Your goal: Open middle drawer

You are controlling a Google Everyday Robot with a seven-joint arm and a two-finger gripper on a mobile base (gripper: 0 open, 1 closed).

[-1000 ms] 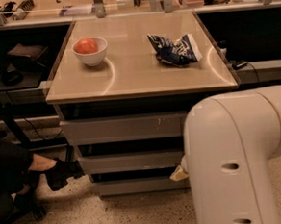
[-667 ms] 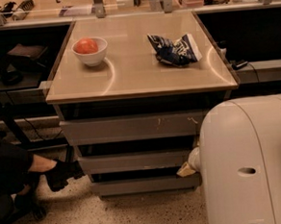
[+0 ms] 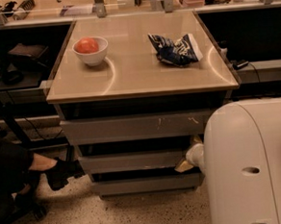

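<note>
The middle drawer (image 3: 134,161) is the wide, shallow grey front between a taller scratched grey front (image 3: 136,127) above and a narrow grey front (image 3: 145,184) below. It looks pushed in, roughly in line with the other two. My gripper (image 3: 185,164) shows only as a pale tip at the right end of the middle drawer's front, near its lower edge. The rest of it is hidden behind my large white arm link (image 3: 253,166), which fills the lower right.
On the tan cabinet top (image 3: 138,80) stand a white bowl (image 3: 90,51) holding a red fruit and a crumpled blue snack bag (image 3: 176,49). A person's black shoe (image 3: 60,171) rests on the speckled floor left of the cabinet. Dark shelving flanks both sides.
My white arm link has shifted to the right, uncovering more of the drawer fronts. The gripper tip now sits at the middle drawer's right end.
</note>
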